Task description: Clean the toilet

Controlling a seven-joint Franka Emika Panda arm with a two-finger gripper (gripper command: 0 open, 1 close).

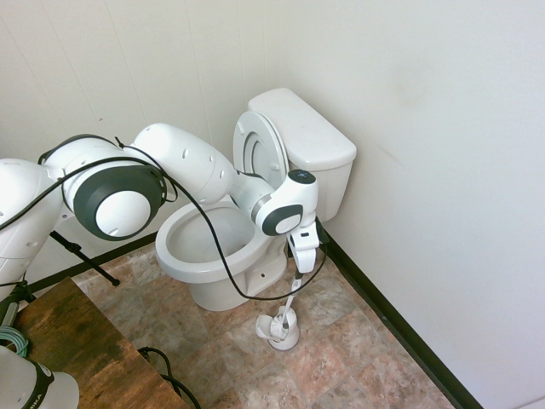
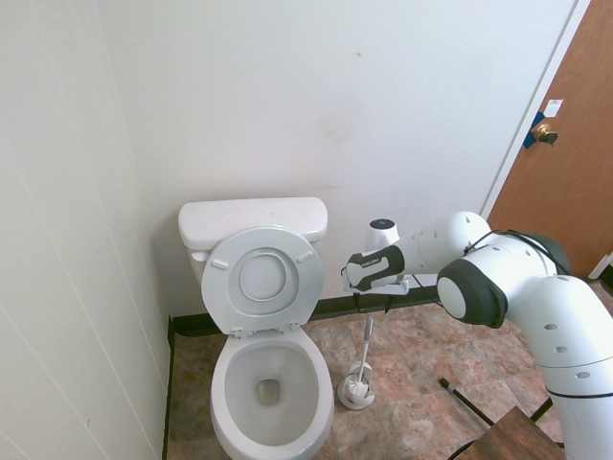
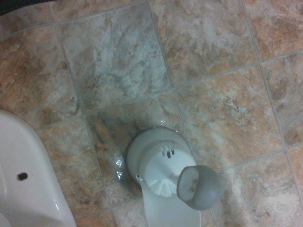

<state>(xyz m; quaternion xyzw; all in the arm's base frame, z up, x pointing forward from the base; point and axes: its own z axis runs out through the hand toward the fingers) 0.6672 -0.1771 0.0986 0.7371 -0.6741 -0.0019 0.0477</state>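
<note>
**A:** Looking at the corner first, where does the toilet (image 1: 213,247) stand?

**B:** Against the back wall, close to the panelled side wall. Its tank (image 2: 251,220) touches the back wall, and the lid (image 2: 263,281) and ring seat are both tipped up against the tank. The oval bowl (image 2: 271,383) is open, with a little water at the bottom.

**A:** And the arm?

**B:** The white arm reaches past the bowl, on the side away from the panelled wall. Its gripper (image 1: 300,271) points straight down at the floor beside the toilet's base.

**A:** What is under it?

**B:** A toilet brush (image 2: 365,347) standing upright in its small round white holder (image 1: 279,331) on the stone-patterned floor tiles (image 3: 208,42). The holder sits just beside the toilet's foot, not touching it as far as I can see. The grey knob at the top of the brush handle (image 3: 198,187) shows in the wrist view, seen from directly above, with the white bristles below it in the holder.

**A:** Are the fingers on the handle?

**B:** They are spread wide and pinch nothing. In the first exterior view the handle's top sits right at the fingertips; whether it already reaches between them I cannot tell.

**A:** Anything else in view?

**B:** A dark baseboard (image 1: 400,328) runs along the walls, a brown door (image 2: 565,163) with a brass knob stands off to one side, and a corner of a wooden table (image 1: 77,349) shows near the arm's base.
</note>
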